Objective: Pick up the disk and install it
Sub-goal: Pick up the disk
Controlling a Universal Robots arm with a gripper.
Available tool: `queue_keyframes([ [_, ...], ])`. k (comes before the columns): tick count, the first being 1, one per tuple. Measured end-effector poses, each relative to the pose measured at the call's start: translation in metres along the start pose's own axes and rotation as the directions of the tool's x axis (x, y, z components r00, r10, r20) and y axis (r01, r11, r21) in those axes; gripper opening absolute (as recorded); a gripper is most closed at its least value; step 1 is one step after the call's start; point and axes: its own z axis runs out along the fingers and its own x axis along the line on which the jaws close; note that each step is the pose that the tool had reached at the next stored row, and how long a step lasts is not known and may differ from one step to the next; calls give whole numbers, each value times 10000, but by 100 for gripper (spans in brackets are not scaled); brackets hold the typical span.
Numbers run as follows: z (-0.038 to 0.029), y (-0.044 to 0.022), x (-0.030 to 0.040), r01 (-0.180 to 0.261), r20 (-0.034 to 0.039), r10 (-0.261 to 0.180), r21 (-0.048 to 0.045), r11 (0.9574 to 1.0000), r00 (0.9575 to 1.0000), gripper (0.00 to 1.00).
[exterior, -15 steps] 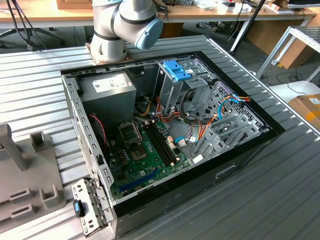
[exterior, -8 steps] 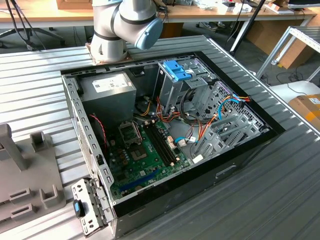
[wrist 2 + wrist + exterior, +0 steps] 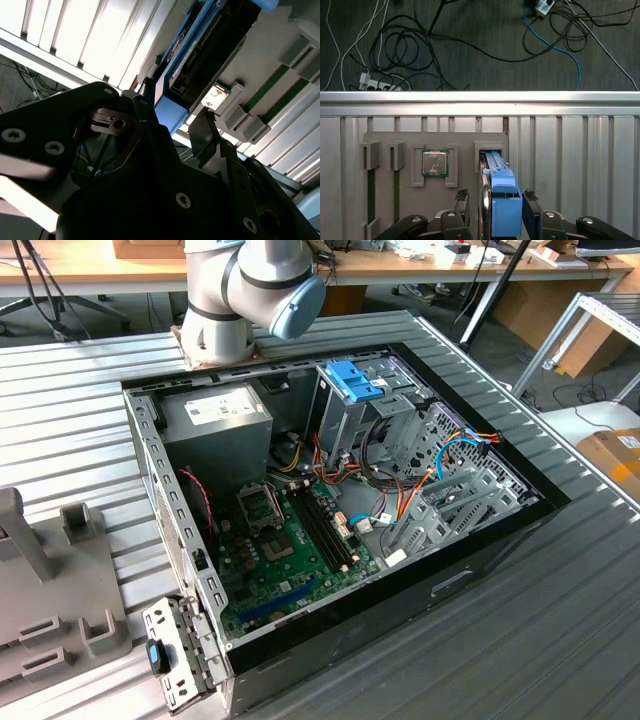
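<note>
The disk point(image 3: 501, 197) stands on edge in a slot of the grey holder point(image 3: 465, 140), its blue rail and blue tab facing the camera in the first wrist view. My gripper point(image 3: 496, 196) is open and straddles it, with one black finger point(image 3: 462, 199) a small gap away on one side and the other finger point(image 3: 530, 199) close against the other side. In the second wrist view the disk point(image 3: 200, 50) runs away from the gripper point(image 3: 175, 120), its blue tab between the fingertips. The arm's base point(image 3: 235, 300) stands behind the open computer case point(image 3: 500, 540).
The holder also carries a square processor chip point(image 3: 435, 163) and two green memory sticks point(image 3: 370, 195) in slots. In the case, a tall grey drive cage with a blue clip point(image 3: 352, 380), a power supply point(image 3: 215, 425), motherboard point(image 3: 290, 550) and loose cables point(image 3: 450, 455). Floor cables point(image 3: 410, 55) lie beyond the ribbed table's edge.
</note>
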Motion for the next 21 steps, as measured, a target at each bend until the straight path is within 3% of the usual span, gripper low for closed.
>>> queue_keyframes([
  [21, 17, -7, -1, 0, 0, 0, 1, 10000, 10000, 54],
])
